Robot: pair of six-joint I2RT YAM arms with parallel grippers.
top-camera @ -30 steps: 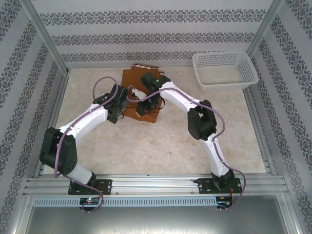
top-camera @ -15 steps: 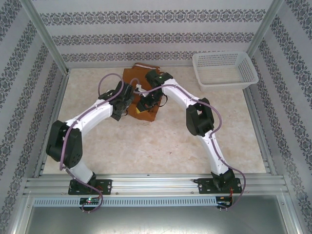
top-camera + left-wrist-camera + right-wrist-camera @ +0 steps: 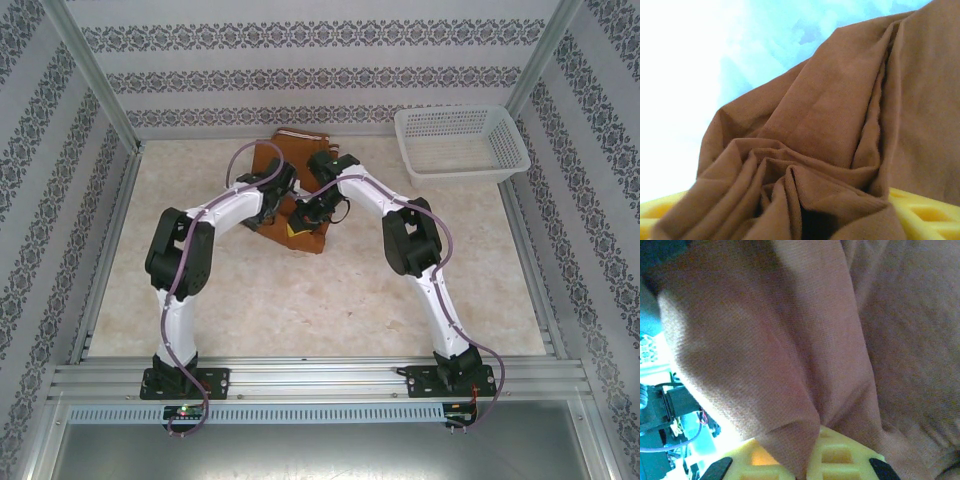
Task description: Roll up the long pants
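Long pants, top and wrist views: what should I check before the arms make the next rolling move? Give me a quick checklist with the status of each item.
1. Hold of the right gripper on the long pants: ok. Cloth is pinched between its close-set yellow pads.
2. Hold of the left gripper: cannot tell. A thick bunch of cloth lies between its yellow fingers, and the closure is hidden.
3. Both grippers side by side on the cloth: ok, in the top view.
4. Roll tidy and even: cannot tell. The arms cover the middle of the cloth.
5. White basket out of the way: ok. It stands at the far right, apart from the pants.
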